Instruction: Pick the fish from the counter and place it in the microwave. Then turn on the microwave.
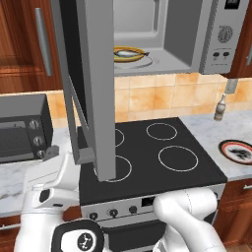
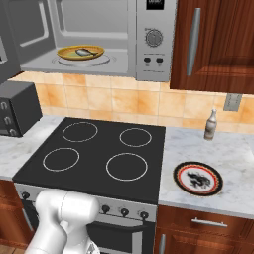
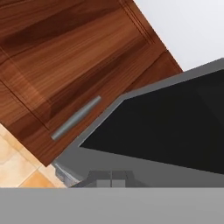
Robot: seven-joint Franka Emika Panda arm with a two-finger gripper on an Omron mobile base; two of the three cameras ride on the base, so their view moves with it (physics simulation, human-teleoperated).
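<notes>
Matt grey metal microwave, veined marble counter, glossy wooden cabinets.

Support surfaces — worktop and microwave floor

The counter, white marble-look with grey veins, flanks a black four-ring stovetop. Right section: a red-rimmed plate with dark markings lies near the front edge; a small bottle stands upright at the far wall. Left section: a dark toaster oven sits on it. Inside the microwave, a yellow dish rests on the floor — the fish lies on it.
</notes>
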